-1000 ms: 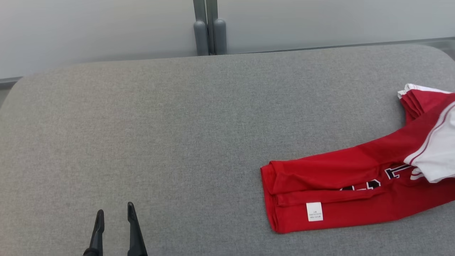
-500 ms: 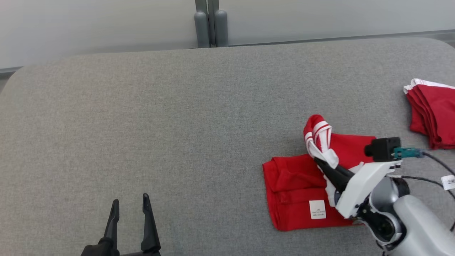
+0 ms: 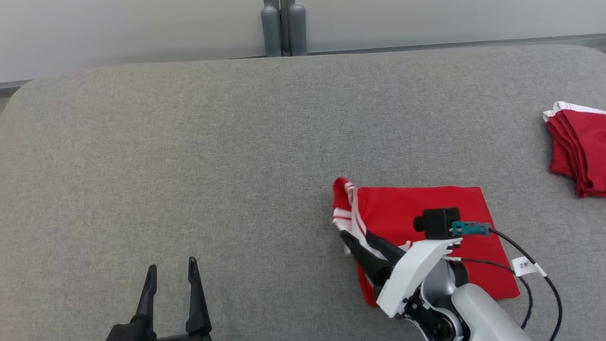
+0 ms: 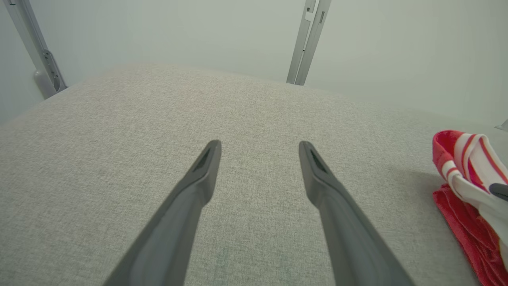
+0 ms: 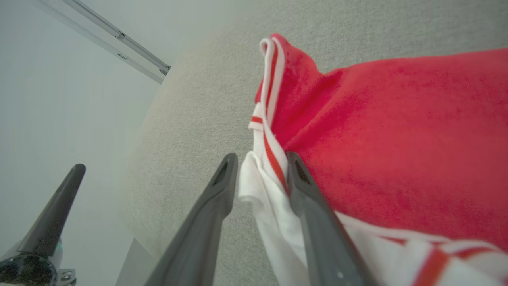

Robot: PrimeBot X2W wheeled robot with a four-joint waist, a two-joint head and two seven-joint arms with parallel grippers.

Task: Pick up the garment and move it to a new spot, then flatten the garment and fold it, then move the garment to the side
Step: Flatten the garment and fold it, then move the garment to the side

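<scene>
**Item:** red folded jersey garment w/ white-and-red striped trim (image 3: 426,213), lying flat on grey fabric-covered table (image 3: 189,142), at 4 o'clock of the head view. Fold approx. rectangular; long axis judged 9-to-3, slightly skewed.

**R arm:** right gripper (image 3: 355,235) sits at the garment's 8 o'clock corner, fingers pointing to 10 o'clock. Jaws part-way apart, striped trim (image 3: 347,210) bunched between them and touching one finger. The grip is being let go.

**L arm:** left gripper (image 3: 171,264) spread wide, empty, above bare table, well apart from the garment at its 8 o'clock.

**Key relation:** bulk of the garment lies at 2 o'clock from the R fingertips, so R arm is much the nearer.

**Also noted:** second stack of folded red cloth (image 3: 580,156) at table's 3 o'clock edge.

**Judgement:** folding looks done. The shift aside falls to the R arm and needs a firm hold on the whole fold, not the trim alone.
</scene>
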